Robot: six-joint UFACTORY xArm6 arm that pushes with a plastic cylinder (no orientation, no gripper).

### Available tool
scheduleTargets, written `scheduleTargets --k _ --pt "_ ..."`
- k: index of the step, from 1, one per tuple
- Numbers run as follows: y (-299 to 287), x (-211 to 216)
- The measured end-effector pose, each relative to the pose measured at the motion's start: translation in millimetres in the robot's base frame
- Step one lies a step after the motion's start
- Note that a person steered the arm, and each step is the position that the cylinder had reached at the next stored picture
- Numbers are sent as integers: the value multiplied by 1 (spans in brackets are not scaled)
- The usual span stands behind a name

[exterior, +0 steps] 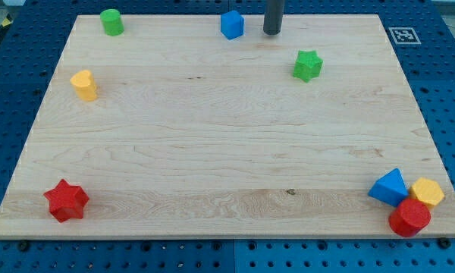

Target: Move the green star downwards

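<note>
The green star (308,65) was found in the upper right part of the table (212,152), near the view's top, so the downward move was judged as not yet begun. The tip (272,33) was seen at the view's top edge, up and to the left of the green star, apart from it with bare wood between. No fingers were fitted to this arm, so no open or closed state could be told; only a dark rod was shown. Just to the left of the tip, the blue cube (232,24) was set, near but not touching, as far as could be made out.

Nearly everything was judged as left to do: the tip would have to be brought directly above the star's upper side, then driven toward the view's bottom. The wide middle of the table below the star was seen free of blocks.

Elsewhere, a green cylinder (111,22) and a yellow block (84,85) were placed at the upper left, a red star (66,200) at the lower left, and a blue pyramid-like block (389,187), a yellow block (427,192) and a red block (409,218) were clustered at the lower right.
</note>
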State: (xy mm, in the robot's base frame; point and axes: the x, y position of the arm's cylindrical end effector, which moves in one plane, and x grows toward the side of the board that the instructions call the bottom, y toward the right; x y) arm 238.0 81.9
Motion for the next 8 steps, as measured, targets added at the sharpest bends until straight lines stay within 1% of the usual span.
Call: scheduleTargets --k 2,5,7,8 --pt "0 28" --pt "14 44" --pt "17 73" --pt "18 74"
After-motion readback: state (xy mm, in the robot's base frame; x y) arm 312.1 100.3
